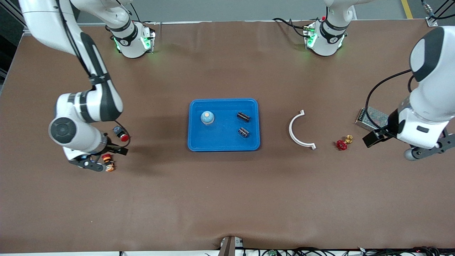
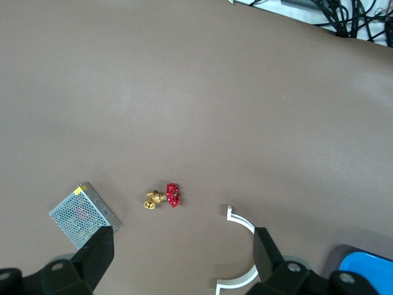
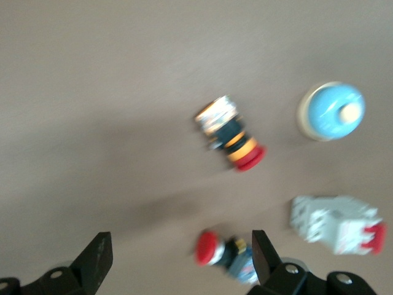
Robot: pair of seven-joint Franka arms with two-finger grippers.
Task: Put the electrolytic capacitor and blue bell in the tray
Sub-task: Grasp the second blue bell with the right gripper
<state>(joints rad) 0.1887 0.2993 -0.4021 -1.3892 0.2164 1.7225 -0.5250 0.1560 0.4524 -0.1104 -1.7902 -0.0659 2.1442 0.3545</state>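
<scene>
The blue tray (image 1: pixel 224 142) lies mid-table, long axis running between the arms' ends; a blue bell (image 1: pixel 207 117) stands upright in it beside two black capacitors (image 1: pixel 243 116) lying slantwise. The left gripper (image 2: pixel 184 258), fingers spread, hovers empty near a red-handled valve (image 1: pixel 342 143). The right gripper (image 3: pixel 178 261), likewise spread, hangs over push-buttons (image 3: pixel 232 135).

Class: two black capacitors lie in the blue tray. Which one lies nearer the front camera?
The capacitor lower in the front view, a little below the tray's middle. The other capacitor lies farther up, level with the blue bell.
</scene>
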